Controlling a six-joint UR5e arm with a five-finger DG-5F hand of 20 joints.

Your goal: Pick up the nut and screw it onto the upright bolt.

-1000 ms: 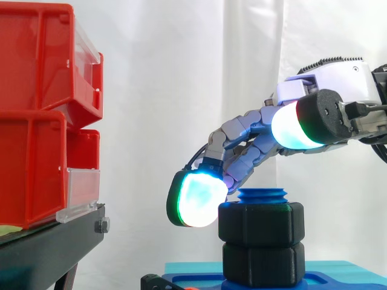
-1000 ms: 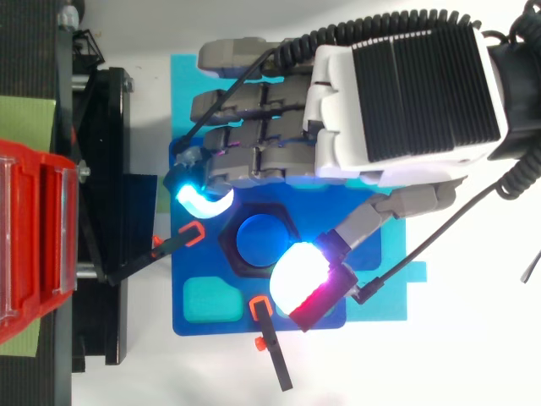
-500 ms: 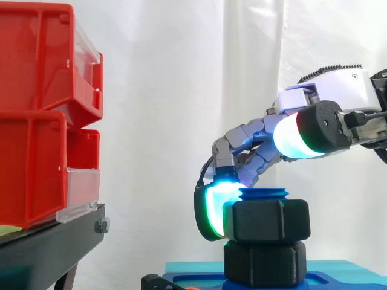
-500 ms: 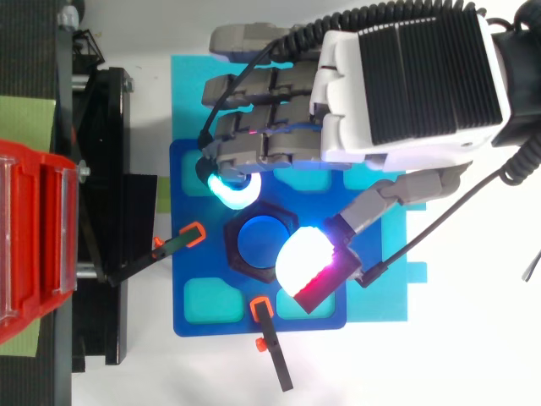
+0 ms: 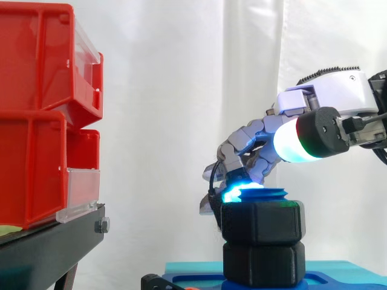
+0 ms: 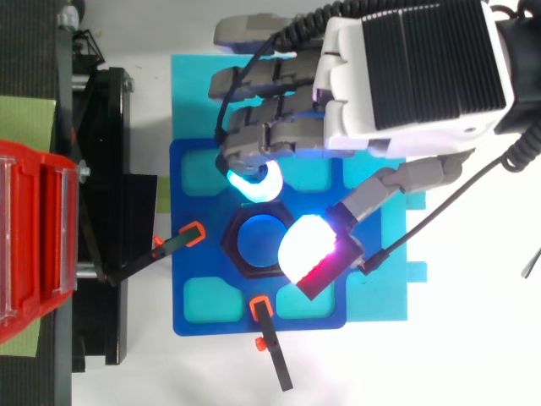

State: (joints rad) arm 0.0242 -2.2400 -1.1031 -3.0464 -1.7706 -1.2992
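Note:
A black hexagonal nut (image 5: 261, 222) sits on the upright blue bolt (image 5: 261, 193), above a second black hexagonal piece (image 5: 261, 263). From above, the nut (image 6: 238, 254) rings the round blue bolt top (image 6: 258, 238). My hand (image 6: 414, 72) reaches in from the right, above the bolt. Its fingers are curled, and a cyan-glowing fingertip (image 6: 254, 183) presses on the nut's far side. The white and red thumb pad (image 6: 306, 247) lies over the nut's near right edge. In the side view the hand (image 5: 329, 96) hangs to the upper right of the nut.
The bolt stands on a dark blue base plate (image 6: 199, 326) with cyan recesses, on a cyan mat (image 6: 190, 85). Two orange-tipped black clamps (image 6: 266, 338) grip the plate's left and front edges. Red bins (image 5: 42, 115) on a black stand (image 5: 54, 248) fill the left.
The curled fingers swept from the nut's left side round to its far side, and the glowing fingertip now sits behind the nut's top. The thumb moved a little toward the nut's far side.

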